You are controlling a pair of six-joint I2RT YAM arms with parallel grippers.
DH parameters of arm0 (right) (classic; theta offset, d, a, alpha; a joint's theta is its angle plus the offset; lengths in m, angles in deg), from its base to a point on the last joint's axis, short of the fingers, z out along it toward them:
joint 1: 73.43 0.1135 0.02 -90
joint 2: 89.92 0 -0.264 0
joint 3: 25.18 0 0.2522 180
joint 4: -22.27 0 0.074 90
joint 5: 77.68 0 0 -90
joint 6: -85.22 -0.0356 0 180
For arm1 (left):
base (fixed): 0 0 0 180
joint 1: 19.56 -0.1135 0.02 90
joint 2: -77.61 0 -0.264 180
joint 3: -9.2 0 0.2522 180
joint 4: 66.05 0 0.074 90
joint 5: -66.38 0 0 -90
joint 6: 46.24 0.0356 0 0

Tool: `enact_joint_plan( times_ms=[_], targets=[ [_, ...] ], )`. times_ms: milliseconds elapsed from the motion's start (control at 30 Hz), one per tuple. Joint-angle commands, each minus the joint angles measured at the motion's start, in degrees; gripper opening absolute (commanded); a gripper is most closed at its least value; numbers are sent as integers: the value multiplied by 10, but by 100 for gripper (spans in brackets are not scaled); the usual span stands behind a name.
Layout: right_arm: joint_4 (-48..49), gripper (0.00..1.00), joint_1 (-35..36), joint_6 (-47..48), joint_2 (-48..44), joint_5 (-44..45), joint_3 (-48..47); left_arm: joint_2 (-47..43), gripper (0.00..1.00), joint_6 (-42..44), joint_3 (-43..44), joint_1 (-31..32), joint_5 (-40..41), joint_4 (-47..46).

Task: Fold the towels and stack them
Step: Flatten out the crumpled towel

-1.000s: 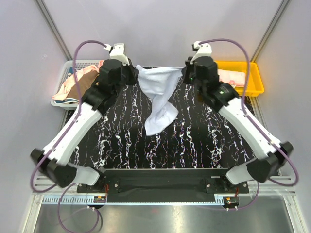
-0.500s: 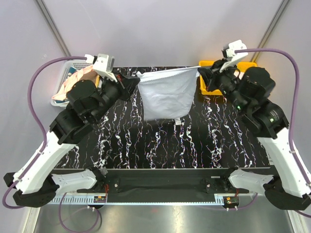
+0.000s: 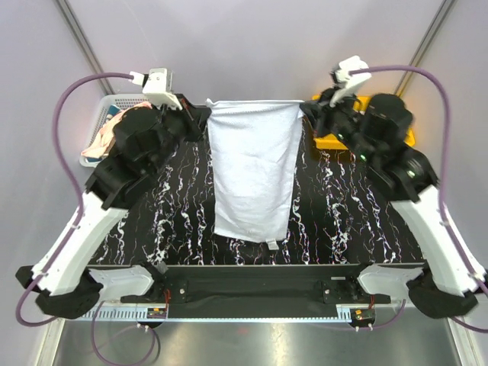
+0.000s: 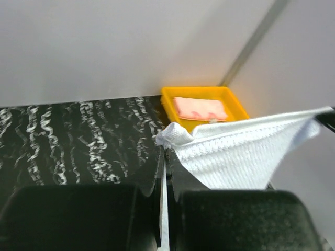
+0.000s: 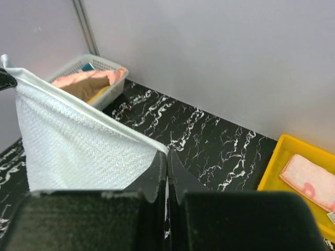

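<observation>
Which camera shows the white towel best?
The top view: the whole towel hangs spread out between the left gripper and the right gripper. Each wrist view shows only the top edge and part of the towel below it.

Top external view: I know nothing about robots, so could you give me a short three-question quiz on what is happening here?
1. True or false: the white towel lies crumpled in a heap.
2. The left hand and right hand each grip: A) a top corner of the towel; B) a bottom corner of it; C) nothing.
3. Fill in: a folded pink towel lies in the ______ tray.

Key: 1 false, it hangs spread out between the two hands. 2 A. 3 yellow.
</observation>
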Motion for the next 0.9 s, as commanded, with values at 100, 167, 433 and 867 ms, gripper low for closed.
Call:
enact_joint_plan(
  times_ms=[100,167,433,867],
  targets=[
    [114,0,-112,-13,191,-68,28,84,0,-73,-68,-154,-27,-50],
    [154,0,-140,-23,244,-81,22,145,0,-85,-83,-198,-51,-104],
    [148,0,-196,-31,505,-68,-166,423,0,-87,93,-280,-180,-193],
    [131,0,-202,-19,523,-39,-147,489,0,-90,46,-295,-206,-219]
  ],
)
